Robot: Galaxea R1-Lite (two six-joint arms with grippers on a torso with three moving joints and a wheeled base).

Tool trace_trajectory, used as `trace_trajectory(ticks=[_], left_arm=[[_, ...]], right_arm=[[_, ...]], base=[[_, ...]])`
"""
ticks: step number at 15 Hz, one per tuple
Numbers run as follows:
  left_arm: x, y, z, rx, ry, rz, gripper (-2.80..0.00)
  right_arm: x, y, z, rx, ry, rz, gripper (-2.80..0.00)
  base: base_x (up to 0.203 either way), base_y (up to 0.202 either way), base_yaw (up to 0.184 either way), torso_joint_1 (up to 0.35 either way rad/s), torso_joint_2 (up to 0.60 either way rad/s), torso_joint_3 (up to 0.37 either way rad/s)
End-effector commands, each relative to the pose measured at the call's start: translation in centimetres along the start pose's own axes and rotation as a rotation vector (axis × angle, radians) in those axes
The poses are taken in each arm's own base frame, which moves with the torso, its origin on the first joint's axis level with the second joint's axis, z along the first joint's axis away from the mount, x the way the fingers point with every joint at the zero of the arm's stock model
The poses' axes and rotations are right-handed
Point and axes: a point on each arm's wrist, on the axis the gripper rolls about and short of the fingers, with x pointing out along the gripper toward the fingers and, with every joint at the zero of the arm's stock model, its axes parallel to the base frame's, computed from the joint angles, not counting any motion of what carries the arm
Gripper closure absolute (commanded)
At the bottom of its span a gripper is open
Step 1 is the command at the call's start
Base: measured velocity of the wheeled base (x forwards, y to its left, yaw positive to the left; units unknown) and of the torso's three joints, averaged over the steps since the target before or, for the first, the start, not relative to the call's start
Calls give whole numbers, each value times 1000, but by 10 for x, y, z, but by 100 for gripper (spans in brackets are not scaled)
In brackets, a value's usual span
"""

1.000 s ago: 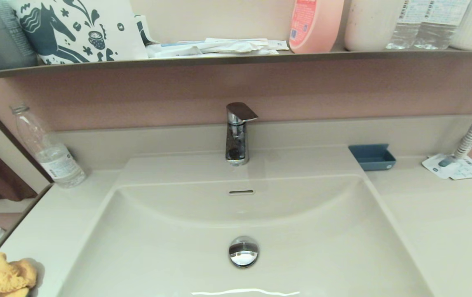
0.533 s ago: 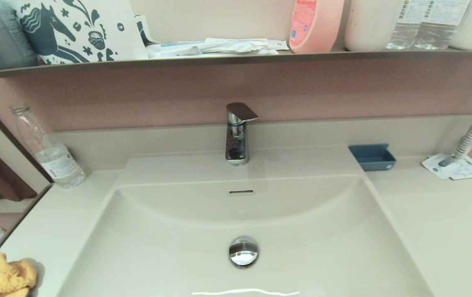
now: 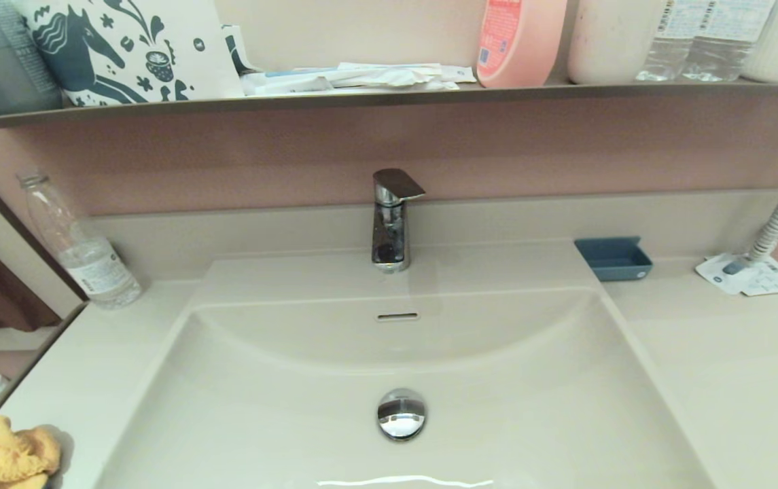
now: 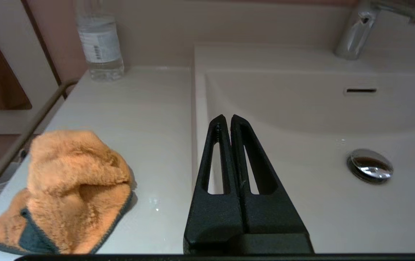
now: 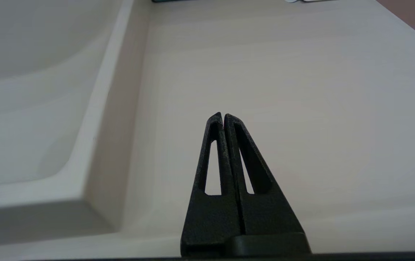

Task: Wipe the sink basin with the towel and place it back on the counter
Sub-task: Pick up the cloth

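The fluffy yellow-orange towel (image 3: 1, 454) lies crumpled on the cream counter (image 3: 100, 360) at the near left corner; its grey-blue edge shows in the left wrist view (image 4: 73, 188). The wide cream sink basin (image 3: 280, 414) with overflow slot and chrome drain plug (image 3: 401, 414) holds nothing. My left gripper (image 4: 228, 117) is shut and empty, hovering over the basin's left rim, apart from the towel. My right gripper (image 5: 221, 115) is shut and empty above the right counter (image 5: 283, 90). Neither gripper shows in the head view.
A chrome faucet (image 3: 392, 221) stands behind the basin. A clear bottle (image 3: 79, 244) stands at the back left, a small blue tray (image 3: 613, 258) and a paper packet (image 3: 752, 274) at the back right. A cluttered dark shelf (image 3: 389, 95) runs above.
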Motion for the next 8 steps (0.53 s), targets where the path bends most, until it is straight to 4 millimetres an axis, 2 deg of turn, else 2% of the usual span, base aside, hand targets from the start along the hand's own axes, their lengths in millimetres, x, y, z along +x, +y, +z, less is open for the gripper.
trace_trajectory(ticks=[1,5,8], left_arm=[[8,0,18,3,42,28,0],[33,1,55,19,266,178,0],[35,4,62,33,578,340,0]], right_arm=[[0,0,0,0,0,0,0],[0,0,0,1,0,0,0],[0,0,0,0,0,0,0]], base=[[0,0,0,0,0,0],[0,0,0,0,0,0],[0,0,0,0,0,0]])
